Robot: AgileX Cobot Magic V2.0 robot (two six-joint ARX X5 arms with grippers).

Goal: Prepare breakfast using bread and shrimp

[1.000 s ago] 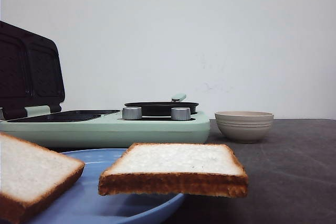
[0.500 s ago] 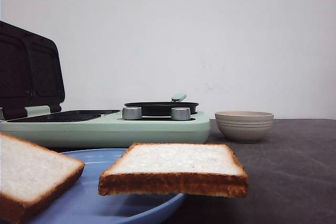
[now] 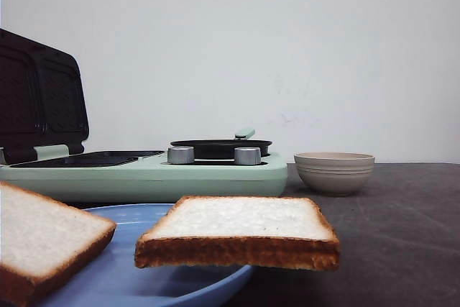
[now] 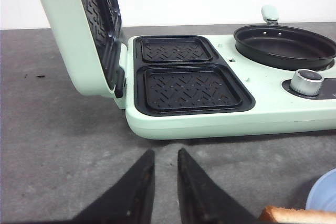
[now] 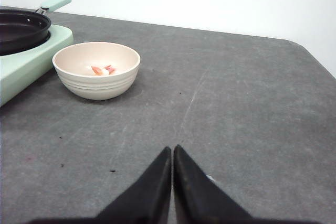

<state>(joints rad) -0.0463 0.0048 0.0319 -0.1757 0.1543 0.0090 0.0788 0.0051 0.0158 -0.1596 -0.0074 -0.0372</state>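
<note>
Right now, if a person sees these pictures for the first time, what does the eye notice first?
Two bread slices lie on a blue plate nearest the front camera. Behind stands a mint-green breakfast maker, its lid raised, a black pan on it. Beside it, a beige bowl holds shrimp pieces.

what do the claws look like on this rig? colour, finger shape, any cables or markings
Both look alike. The left claw and right claw each have two plain black fingers, broad at the base and tapering to narrow pointed tips, with a matte finish. No cables, labels or markings show in either wrist view. The arms themselves are out of frame, and the front view shows neither.
</note>
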